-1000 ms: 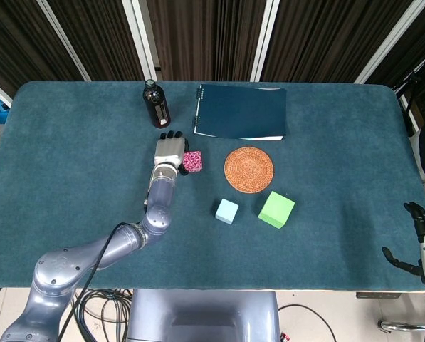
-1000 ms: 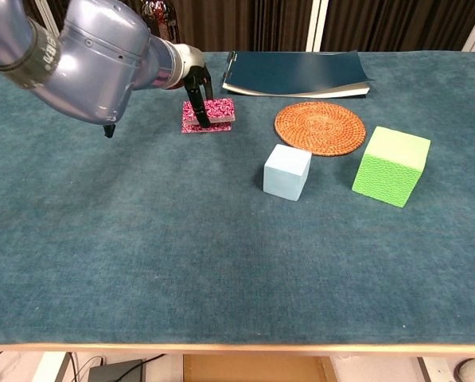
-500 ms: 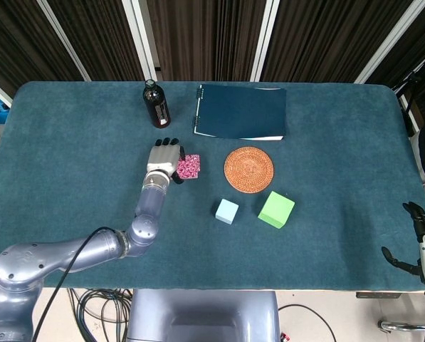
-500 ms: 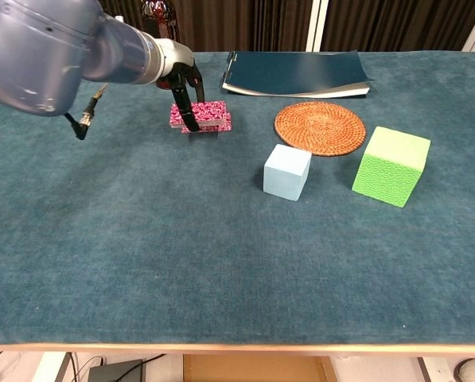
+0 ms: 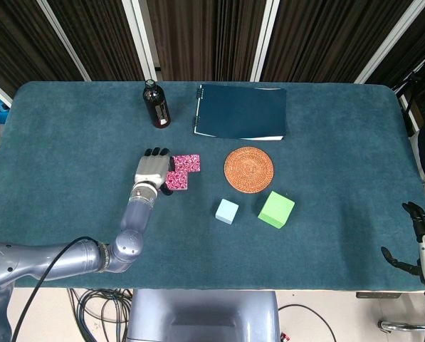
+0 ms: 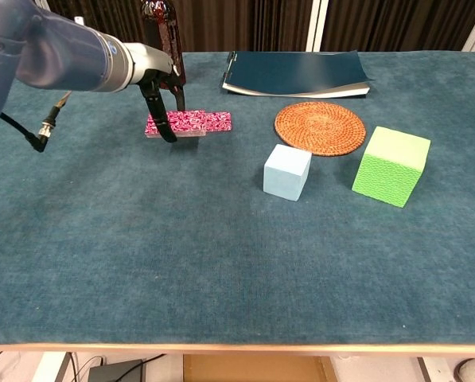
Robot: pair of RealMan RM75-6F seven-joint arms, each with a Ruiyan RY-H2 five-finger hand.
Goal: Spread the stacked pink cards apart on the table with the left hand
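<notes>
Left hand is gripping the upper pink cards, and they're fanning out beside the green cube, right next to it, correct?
Not quite. The left hand does grip the upper pink cards, but they are beside the woven coaster, on its left; the green cube sits apart, nearer the table's front edge. The head view shows this.

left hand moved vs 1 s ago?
Yes. The left hand has slid left and toward the robot, away from the coaster, carrying the upper pink cards off the lower ones.
</notes>
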